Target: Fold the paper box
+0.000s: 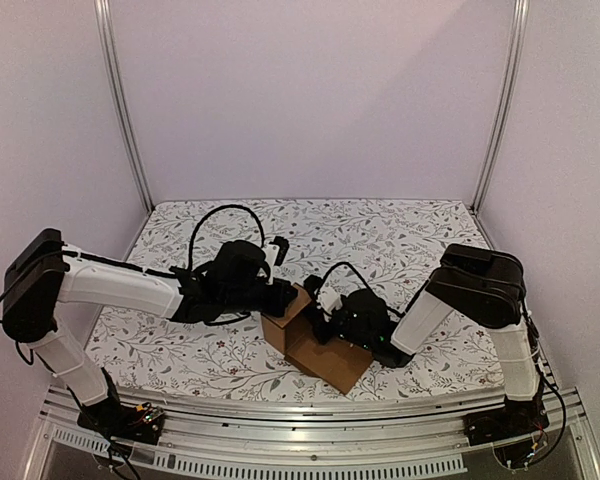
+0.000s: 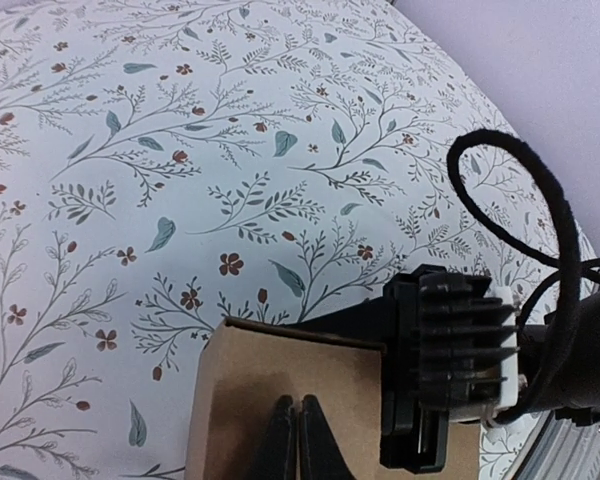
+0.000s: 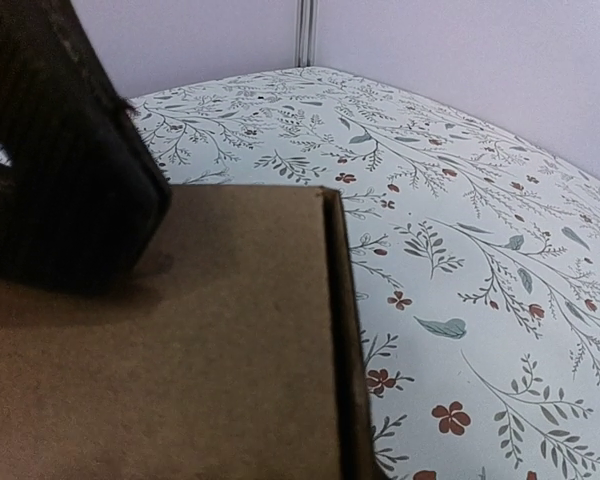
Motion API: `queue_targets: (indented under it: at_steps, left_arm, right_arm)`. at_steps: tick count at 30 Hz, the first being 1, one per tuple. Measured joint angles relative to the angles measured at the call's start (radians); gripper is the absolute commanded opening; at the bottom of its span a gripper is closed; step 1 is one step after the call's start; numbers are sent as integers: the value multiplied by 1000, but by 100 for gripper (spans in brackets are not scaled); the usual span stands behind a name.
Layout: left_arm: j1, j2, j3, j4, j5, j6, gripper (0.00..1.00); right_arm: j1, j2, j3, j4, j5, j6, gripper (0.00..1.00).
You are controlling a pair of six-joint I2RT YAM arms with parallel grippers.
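White-shelled left arm (image 1: 120, 285) and right arm (image 1: 427, 312), black joints; black cable (image 1: 223, 212) loops at twelve o'clock; left gripper (image 2: 298, 408) matte black.

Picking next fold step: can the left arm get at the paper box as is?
Likely yes. The left tool sits against the paper box at its raised panel, with nothing between them. The right tool crowds close beside it, so room for moves looks tight.

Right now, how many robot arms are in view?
2: the left arm reaches in from the left, the right arm from the right, and both meet at the box. None seems hidden.
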Motion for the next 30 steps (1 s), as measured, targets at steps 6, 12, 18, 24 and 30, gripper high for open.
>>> queue_targets:
  at_steps: [6,12,18,24,30]
  left_arm:
    - [0,4,6,-3,3,0,3]
    - [1,7,8,-4,5,-1,3]
    - [2,7,8,-3,3,-5,3]
    - [2,7,7,-2,1,-6,3]
    - [2,7,7,-2,1,-5,3]
  right_arm:
    - [0,-2,-5,0,2,8,8]
    - [0,-5,-7,5,3,3,61]
    - [0,-84,-84,-1,11,-9,75]
    - [0,-255,-182,-90,9,-20,80]
    - [0,-474,-237,-299,-8,-11,82]
